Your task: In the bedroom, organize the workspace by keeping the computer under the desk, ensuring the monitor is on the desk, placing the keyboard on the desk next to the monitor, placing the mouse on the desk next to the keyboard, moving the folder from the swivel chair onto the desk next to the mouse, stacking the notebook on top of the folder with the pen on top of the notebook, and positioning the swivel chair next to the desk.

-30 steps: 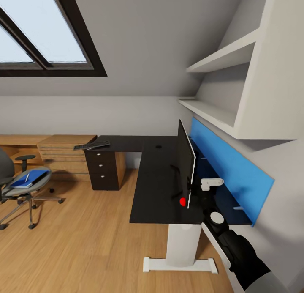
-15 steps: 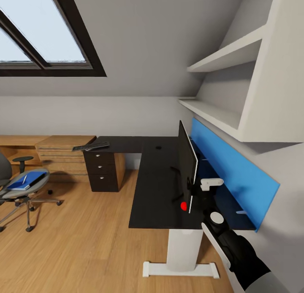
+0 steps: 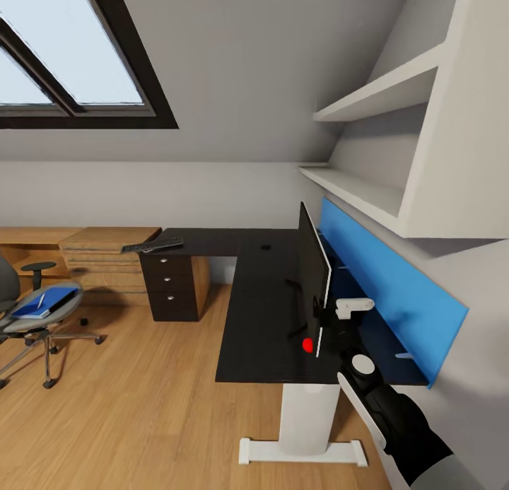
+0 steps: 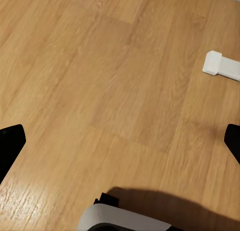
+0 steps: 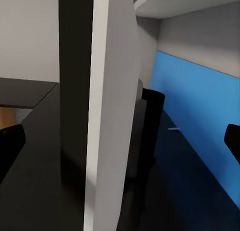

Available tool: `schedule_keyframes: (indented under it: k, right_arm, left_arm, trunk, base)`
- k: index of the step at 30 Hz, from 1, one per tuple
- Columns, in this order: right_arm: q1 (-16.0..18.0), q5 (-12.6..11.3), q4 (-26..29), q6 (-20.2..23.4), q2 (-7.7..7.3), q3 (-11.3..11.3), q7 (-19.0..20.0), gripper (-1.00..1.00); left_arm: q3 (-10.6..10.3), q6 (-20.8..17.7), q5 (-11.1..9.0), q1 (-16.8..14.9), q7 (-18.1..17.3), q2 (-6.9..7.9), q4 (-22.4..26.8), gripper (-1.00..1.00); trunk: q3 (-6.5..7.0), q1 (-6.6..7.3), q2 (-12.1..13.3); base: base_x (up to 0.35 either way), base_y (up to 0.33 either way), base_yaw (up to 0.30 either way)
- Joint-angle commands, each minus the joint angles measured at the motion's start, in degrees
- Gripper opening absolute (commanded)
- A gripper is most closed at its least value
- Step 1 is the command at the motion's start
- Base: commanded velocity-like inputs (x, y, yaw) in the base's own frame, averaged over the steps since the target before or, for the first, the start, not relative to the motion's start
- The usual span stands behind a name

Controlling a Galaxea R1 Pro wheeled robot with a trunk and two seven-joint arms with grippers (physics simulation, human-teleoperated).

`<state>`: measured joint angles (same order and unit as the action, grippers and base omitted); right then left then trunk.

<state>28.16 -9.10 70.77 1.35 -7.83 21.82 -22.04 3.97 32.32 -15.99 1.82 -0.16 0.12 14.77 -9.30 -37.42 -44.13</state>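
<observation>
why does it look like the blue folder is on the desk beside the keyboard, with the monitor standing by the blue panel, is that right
Not quite. In the head view the blue folder lies on the chair seat, not on the desk. The keyboard is on the desk, and the monitor stands by the blue panel.

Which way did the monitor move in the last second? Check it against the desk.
No. The monitor holds its spot on the desk by the blue panel; the whole view shifted, so the camera moved.

Nothing here carries writing I can read: the monitor [image 3: 312, 281] shows a plain red dot, no lettering.
</observation>
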Motion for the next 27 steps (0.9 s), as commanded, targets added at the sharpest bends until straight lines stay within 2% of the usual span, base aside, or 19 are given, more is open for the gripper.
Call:
schedule_keyframes:
  k: [1, 27]
  right_arm:
    - [0.1, -0.4, 0.1, 0.1, -0.08, 0.2, -0.5, 1.0]
    - [0.1, -0.3, 0.1, 0.1, -0.08, 0.2, -0.5, 1.0]
  left_arm:
    - [0.3, 0.0, 0.2, 0.0, 0.0, -0.03, 0.1, 1.0]
    - [0.3, 0.0, 0.2, 0.0, 0.0, -0.03, 0.1, 1.0]
  trunk:
    - [-0.02, -0.02, -0.1]
    - [0.93, -0.02, -0.1]
  base:
    - [0.0, 0.0, 0.0]
    - [0.0, 0.0, 0.0]
